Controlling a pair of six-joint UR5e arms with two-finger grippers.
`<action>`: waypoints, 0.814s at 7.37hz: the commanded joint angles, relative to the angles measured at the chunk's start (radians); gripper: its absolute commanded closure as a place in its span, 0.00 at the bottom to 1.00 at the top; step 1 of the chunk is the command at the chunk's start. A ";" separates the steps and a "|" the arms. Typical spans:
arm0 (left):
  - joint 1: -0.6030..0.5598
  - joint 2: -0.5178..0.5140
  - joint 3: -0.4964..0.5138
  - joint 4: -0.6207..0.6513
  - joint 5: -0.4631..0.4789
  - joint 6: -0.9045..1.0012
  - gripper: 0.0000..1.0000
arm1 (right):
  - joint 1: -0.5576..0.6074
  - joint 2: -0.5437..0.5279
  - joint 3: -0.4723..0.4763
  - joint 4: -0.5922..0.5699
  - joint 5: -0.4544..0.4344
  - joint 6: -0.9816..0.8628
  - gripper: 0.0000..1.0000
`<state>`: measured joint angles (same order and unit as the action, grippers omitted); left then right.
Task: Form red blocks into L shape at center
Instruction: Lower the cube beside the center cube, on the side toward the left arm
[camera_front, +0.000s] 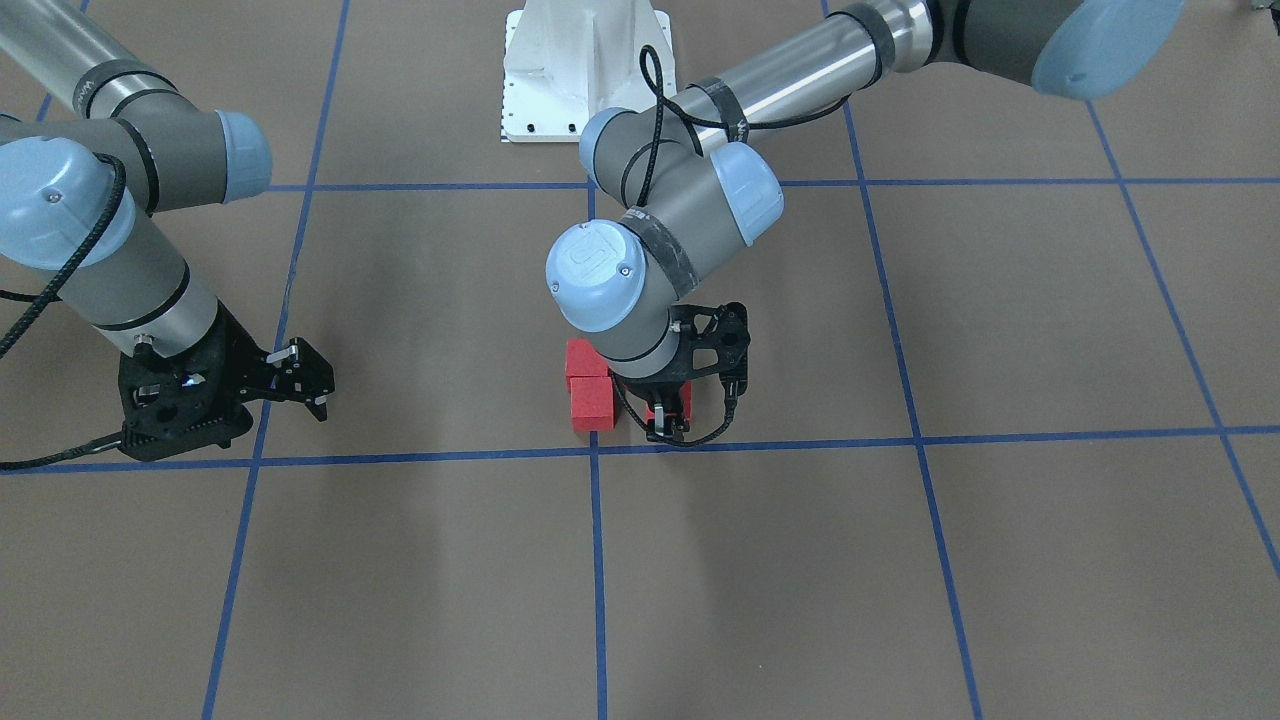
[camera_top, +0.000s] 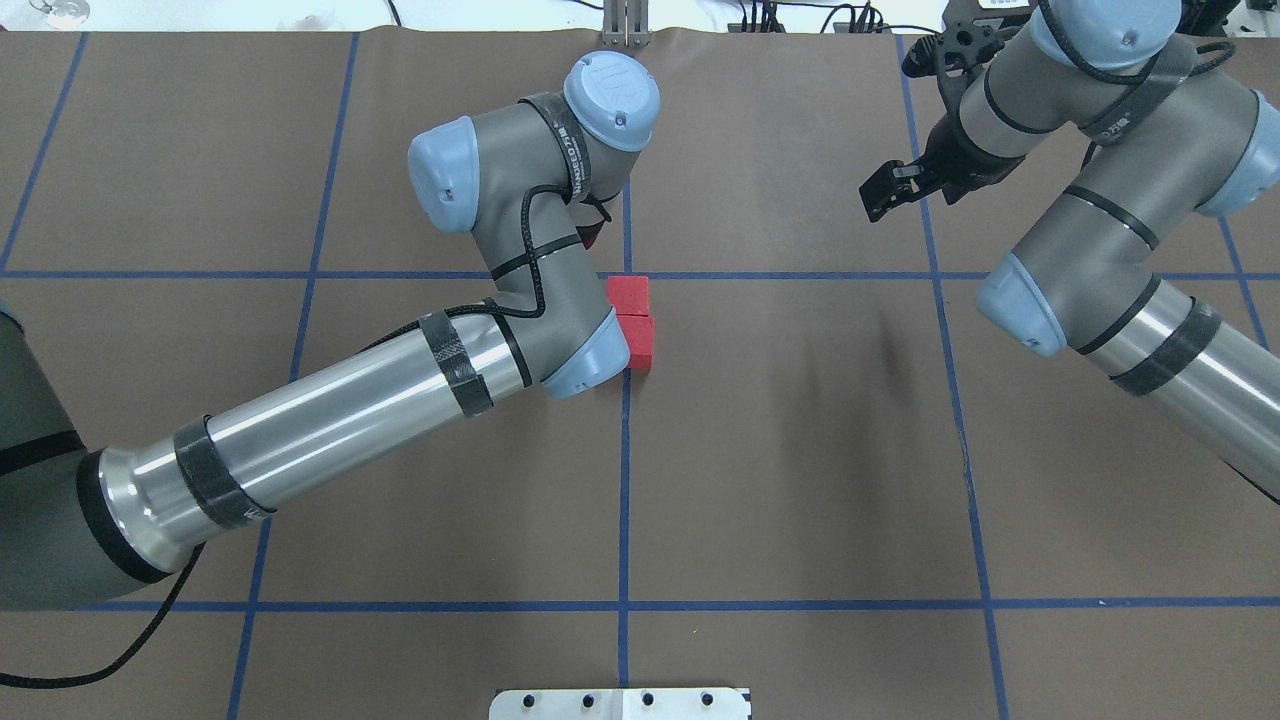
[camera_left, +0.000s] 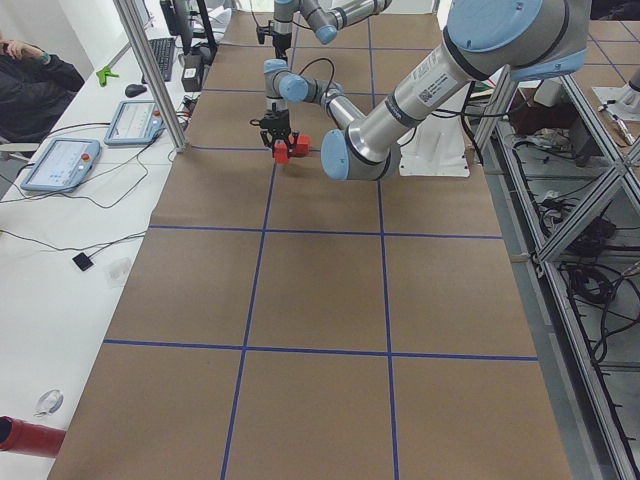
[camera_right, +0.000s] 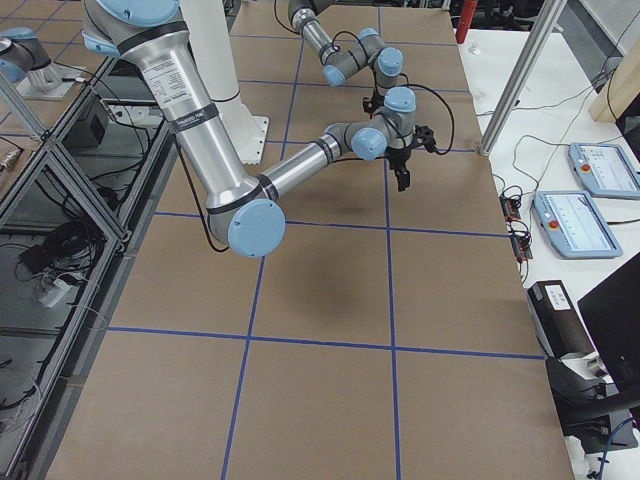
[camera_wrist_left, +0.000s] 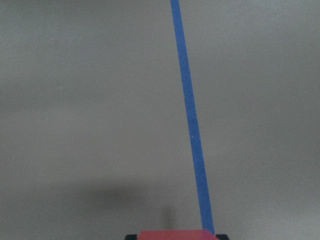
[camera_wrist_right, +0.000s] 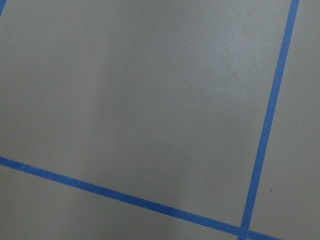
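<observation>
Two red blocks (camera_front: 590, 385) lie touching in a short row just behind the center crossing (camera_front: 594, 450) of the blue tape lines; they also show in the overhead view (camera_top: 633, 315). My left gripper (camera_front: 668, 428) points down, shut on the third red block (camera_front: 684, 398). It holds that block low over the floor, a small gap to the side of the row. The left wrist view shows the held block's top (camera_wrist_left: 175, 234) at the bottom edge. My right gripper (camera_front: 300, 378) is open and empty, about one grid square away from the blocks.
The white robot base plate (camera_front: 585, 70) stands behind the blocks. The brown floor carries blue tape lines (camera_top: 627, 480). Tablets (camera_left: 60, 165) and a metal post (camera_left: 150, 70) stand on the side table beyond the floor's edge.
</observation>
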<state>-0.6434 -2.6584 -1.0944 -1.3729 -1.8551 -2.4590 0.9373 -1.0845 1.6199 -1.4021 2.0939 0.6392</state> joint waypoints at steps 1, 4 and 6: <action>0.008 -0.011 0.011 -0.008 -0.001 -0.027 1.00 | 0.000 0.000 0.000 0.000 0.000 0.000 0.01; 0.018 -0.034 0.054 -0.043 0.001 -0.035 1.00 | 0.000 -0.002 0.000 0.000 0.000 -0.001 0.01; 0.025 -0.034 0.057 -0.044 0.001 -0.043 1.00 | 0.000 -0.002 -0.002 0.000 -0.002 -0.001 0.01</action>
<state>-0.6231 -2.6908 -1.0421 -1.4139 -1.8547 -2.4982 0.9372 -1.0860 1.6191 -1.4021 2.0936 0.6382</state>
